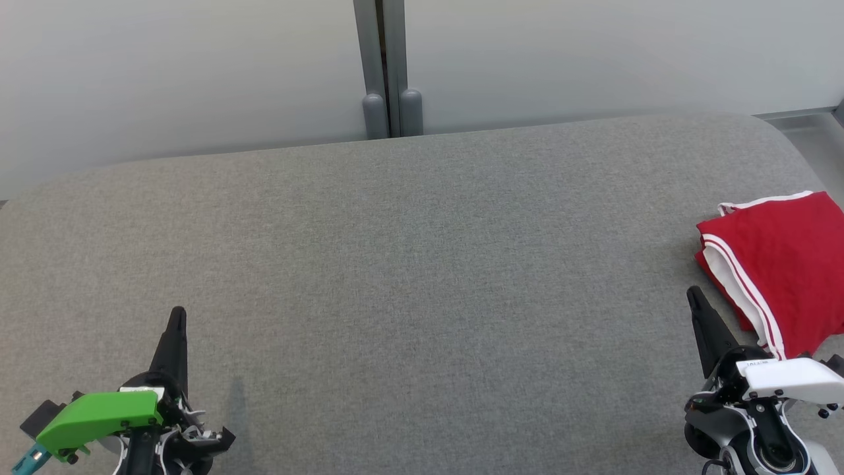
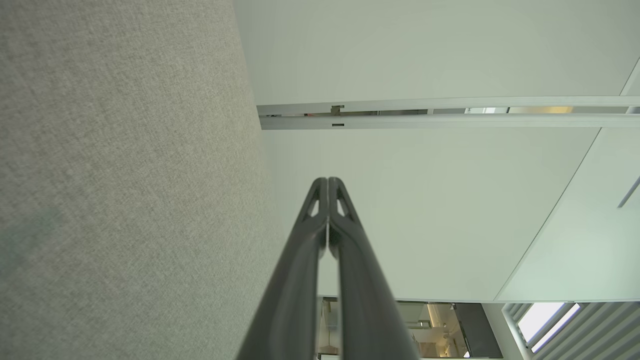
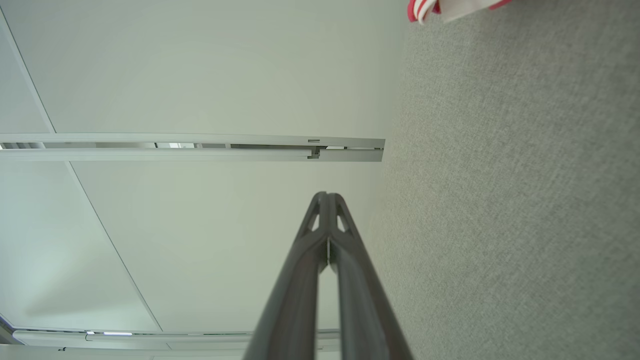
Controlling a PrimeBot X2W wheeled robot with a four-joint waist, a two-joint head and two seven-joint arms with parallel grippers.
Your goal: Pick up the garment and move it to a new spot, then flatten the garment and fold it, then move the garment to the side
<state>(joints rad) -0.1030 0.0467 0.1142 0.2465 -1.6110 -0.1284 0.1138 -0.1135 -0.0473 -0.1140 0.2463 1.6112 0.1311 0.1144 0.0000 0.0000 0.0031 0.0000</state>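
Red garment (image 1: 784,264) sits folded at the far right edge of the grey fabric top (image 1: 422,264), seemingly set aside as finished, so left gripper (image 1: 177,315) and right gripper (image 1: 693,293) rest at the near edge, both clenched empty.

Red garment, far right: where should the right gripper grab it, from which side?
Probably the white-striped edge of the red garment: a layered border facing the right gripper, flat on the grey surface. Come in low from its left, jaws opened first.

Left hand (image 1: 177,315), right hand (image 1: 693,295) closed
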